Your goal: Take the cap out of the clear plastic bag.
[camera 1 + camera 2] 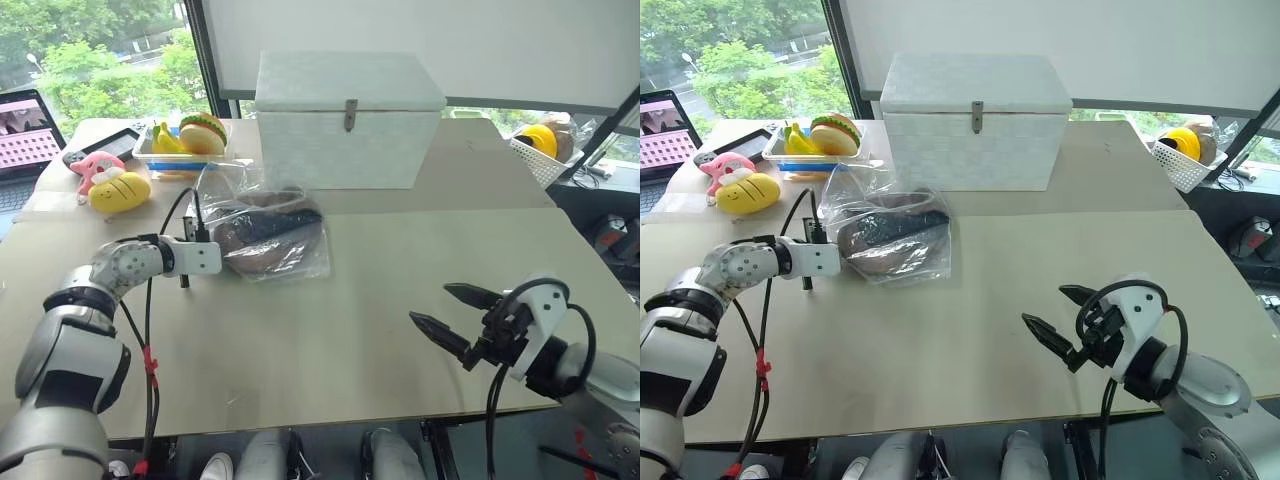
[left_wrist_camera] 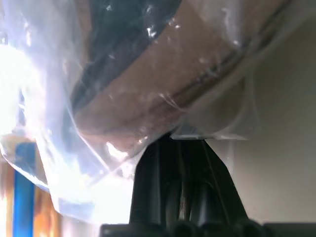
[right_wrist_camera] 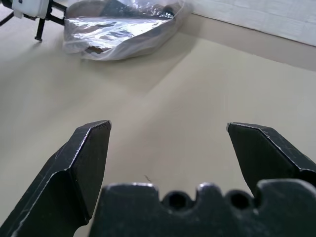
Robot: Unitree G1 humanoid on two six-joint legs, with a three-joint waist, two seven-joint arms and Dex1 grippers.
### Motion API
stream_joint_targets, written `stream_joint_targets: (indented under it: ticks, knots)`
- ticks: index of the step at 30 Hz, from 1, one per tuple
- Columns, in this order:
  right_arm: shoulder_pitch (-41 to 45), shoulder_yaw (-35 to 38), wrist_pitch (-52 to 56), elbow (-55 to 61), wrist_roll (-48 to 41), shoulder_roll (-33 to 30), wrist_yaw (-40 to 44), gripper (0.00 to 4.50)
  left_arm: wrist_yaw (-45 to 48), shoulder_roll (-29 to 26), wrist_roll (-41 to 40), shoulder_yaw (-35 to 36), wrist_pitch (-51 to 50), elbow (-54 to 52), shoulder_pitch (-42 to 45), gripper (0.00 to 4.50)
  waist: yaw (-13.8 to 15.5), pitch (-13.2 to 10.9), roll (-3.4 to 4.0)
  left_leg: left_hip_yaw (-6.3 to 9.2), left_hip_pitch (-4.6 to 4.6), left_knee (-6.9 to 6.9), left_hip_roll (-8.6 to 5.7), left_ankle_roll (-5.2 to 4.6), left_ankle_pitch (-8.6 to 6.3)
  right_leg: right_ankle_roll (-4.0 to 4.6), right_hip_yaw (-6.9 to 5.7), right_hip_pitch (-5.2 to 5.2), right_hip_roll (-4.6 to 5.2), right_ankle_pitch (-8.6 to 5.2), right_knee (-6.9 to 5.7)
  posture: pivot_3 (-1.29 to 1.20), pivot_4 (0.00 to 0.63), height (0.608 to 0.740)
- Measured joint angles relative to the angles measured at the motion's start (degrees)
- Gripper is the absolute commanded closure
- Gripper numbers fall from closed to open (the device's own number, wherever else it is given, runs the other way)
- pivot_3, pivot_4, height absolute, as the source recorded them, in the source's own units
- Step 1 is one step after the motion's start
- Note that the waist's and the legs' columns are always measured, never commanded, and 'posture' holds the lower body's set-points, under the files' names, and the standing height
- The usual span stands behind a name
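Right gripper (image 1: 447, 309) fingers apart, left gripper (image 2: 183, 143) fingers' state unclear against bag (image 1: 262, 225), cap (image 1: 268, 240) inside.

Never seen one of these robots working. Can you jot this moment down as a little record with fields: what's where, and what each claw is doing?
cap: brown and dark, inside the bag
clear plastic bag: lying on the table, in front of the white box
left gripper: at the bag's edge, fingers near together against the film
right gripper: open, apart from the bag, holding nothing
toys: far left corner
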State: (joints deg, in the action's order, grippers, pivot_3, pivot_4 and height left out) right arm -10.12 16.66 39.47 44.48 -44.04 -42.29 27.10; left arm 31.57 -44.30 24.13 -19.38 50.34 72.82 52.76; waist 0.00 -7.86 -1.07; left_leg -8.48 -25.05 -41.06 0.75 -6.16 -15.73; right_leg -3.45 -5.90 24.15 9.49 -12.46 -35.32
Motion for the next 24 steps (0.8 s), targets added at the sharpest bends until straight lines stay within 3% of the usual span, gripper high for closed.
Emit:
stream_joint_targets:
  ticks: [5, 11, 14, 20, 24]
  knots:
    - [1.5, -0.5, 0.1, -1.6, 0.0, -0.1, 0.8, 0.00, 5.8, -0.6, -5.3, 4.0, 2.5, -1.1, -2.1, 1.46, 0.0, 0.0, 0.00, -0.01, 0.00, -0.01, 0.00, 0.03, 0.01, 0.00, 0.00, 0.01, 0.01, 0.00, -0.01, 0.00, 0.150, 0.723]
    - [3.3, -1.8, 0.1, -4.2, 0.5, -0.8, 2.9, 0.00, 20.6, -0.5, -18.4, 12.3, 0.2, -5.0, -3.4, 1.46, 0.1, 0.0, 0.00, -0.02, 0.00, -0.06, -0.01, 0.08, 0.05, 0.01, -0.07, 0.00, 0.00, 0.00, 0.01, 0.00, 0.150, 0.723]
    - [4.5, -2.6, 0.1, -5.6, 0.8, -1.2, 4.2, 0.00, 28.7, -0.3, -25.0, 15.6, -7.9, -9.9, -3.3, 1.46, 0.1, 0.0, 0.00, -0.04, -0.02, -0.18, -0.01, 0.09, 0.05, 0.00, -0.07, -0.08, -0.05, -0.01, -0.11, 0.00, 0.150, 0.723]
    - [7.3, -3.6, 0.0, -8.2, 1.8, -1.7, 6.7, 0.00, 48.6, -5.9, -38.3, 19.1, -42.8, -27.4, -4.7, 1.46, -0.9, 0.0, 0.00, -0.11, -0.03, -0.25, -0.01, 0.17, 0.10, -0.02, 0.01, -0.10, -0.08, -0.25, -0.72, 0.00, 0.150, 0.723]
    - [8.6, -4.8, 0.0, -9.8, 2.9, -1.7, 7.9, 0.00, 52.6, -9.8, -41.6, 20.7, -58.8, -29.8, -2.8, 1.46, -1.0, 0.0, 0.00, -0.12, -0.03, -0.24, 0.00, 0.26, 0.16, -0.03, 0.06, -0.05, -0.14, -0.34, -0.76, 0.00, 0.150, 0.723]
